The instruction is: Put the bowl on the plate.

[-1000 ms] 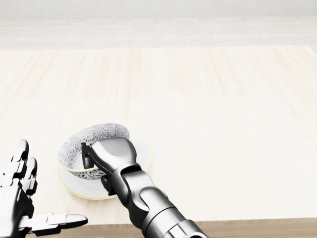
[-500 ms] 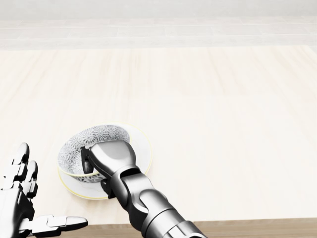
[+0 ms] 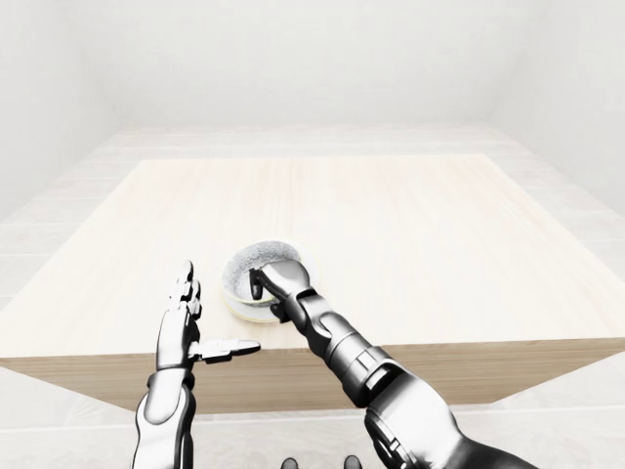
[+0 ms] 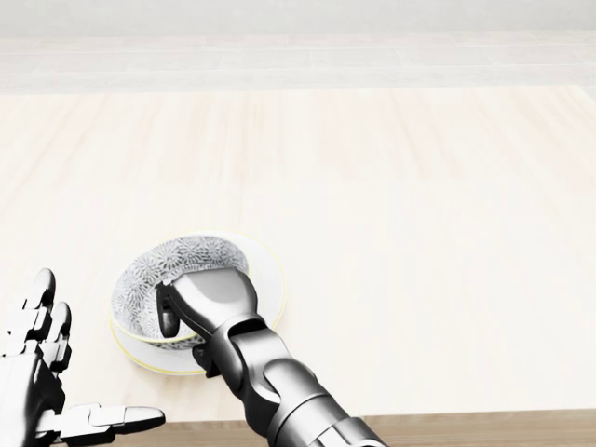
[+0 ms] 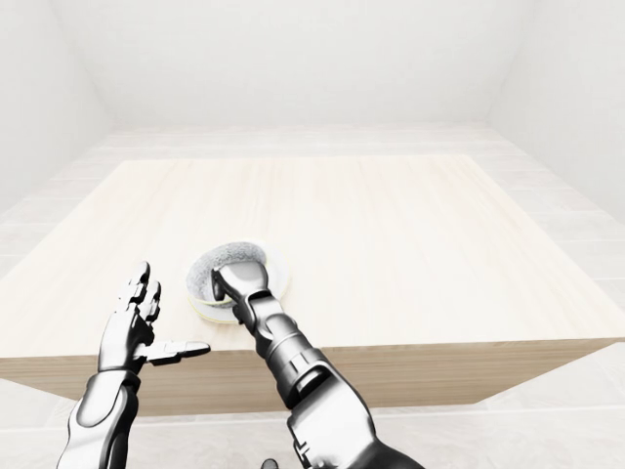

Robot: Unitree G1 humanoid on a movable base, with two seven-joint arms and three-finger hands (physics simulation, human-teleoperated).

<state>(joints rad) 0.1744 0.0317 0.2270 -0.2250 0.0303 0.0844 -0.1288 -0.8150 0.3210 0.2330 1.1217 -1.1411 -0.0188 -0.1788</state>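
A grey flower-patterned bowl point(image 4: 177, 261) rests on a white plate with a thin yellow rim point(image 4: 267, 279), low and left in the head view. My right hand point(image 4: 186, 315) reaches in from the bottom and grips the bowl's near rim. One dark finger point(image 4: 168, 319) is hooked inside the bowl, and the palm covers the near wall and part of the plate. At the bottom left my left hand point(image 4: 51, 386) is open, fingers spread, just off the table's near edge and apart from the bowl.
The pale wooden table point(image 4: 419, 233) stretches up and to the right of the plate. Its near edge point(image 4: 466, 417) runs just below the plate. Beyond the table are a light tiled floor and white walls point(image 3: 312, 59).
The bowl has settled lower and more level on the plate, and my right hand has dropped slightly with it. The left hand has barely moved.
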